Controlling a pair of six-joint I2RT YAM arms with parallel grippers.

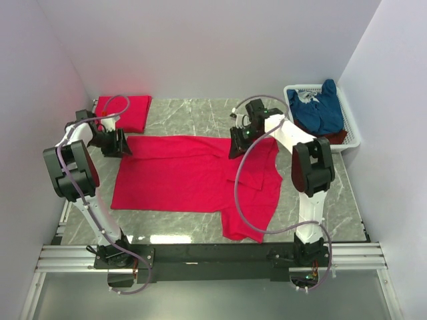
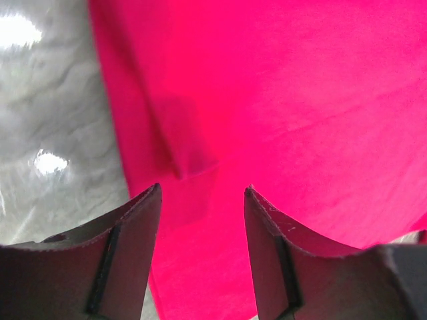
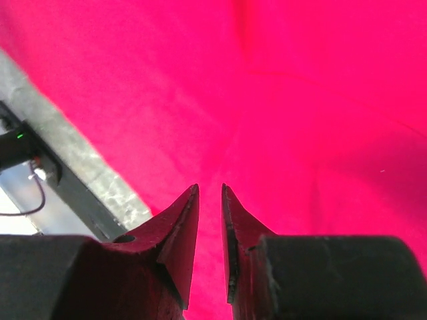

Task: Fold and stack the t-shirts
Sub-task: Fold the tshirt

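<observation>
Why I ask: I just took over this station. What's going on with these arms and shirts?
Both arms are at a bright red t-shirt spread on the marble table. The left gripper hovers over its far left edge, jaws partly open; the right gripper over its far right part, jaws narrowly apart. Neither holds cloth. A folded red shirt lies in the far left corner; a navy shirt sits in the basket.

Marble table (image 1: 193, 110) carries spread red t-shirt (image 1: 180, 177), folded shirt (image 1: 127, 112) and basket (image 1: 354, 131).
</observation>
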